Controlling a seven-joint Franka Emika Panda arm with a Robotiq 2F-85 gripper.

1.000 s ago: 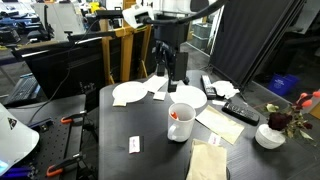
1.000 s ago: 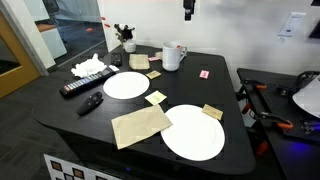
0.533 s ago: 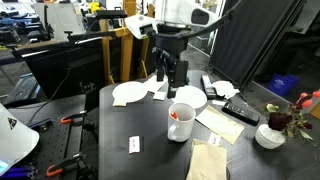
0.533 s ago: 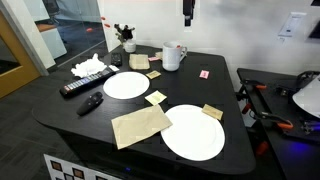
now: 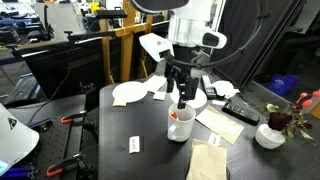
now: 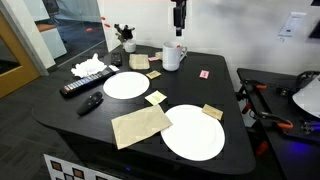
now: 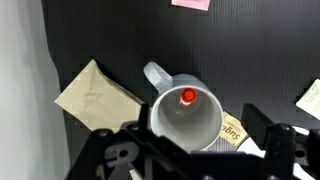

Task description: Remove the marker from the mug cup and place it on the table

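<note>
The white mug cup (image 5: 181, 125) stands on the black table (image 5: 140, 120), also seen in an exterior view (image 6: 172, 57). The red marker (image 5: 178, 117) stands inside it. In the wrist view I look straight down into the mug cup (image 7: 190, 128), and the marker's red end (image 7: 187, 96) leans against its far inner wall. My gripper (image 5: 181, 97) hangs open just above the mug cup, fingers apart on either side of it in the wrist view (image 7: 188, 142). It holds nothing. It shows in the exterior view too (image 6: 178, 24).
Two white plates (image 6: 126, 85) (image 6: 193, 132), brown napkins (image 6: 140, 126), a remote (image 6: 78, 87), a pink card (image 6: 204, 74) and a sugar packet (image 7: 232, 128) lie on the table. A small bowl with flowers (image 5: 270, 135) stands near the table's edge.
My gripper has moved toward the mug cup and now hangs lower, right over it. The mug cup and marker have not moved.
</note>
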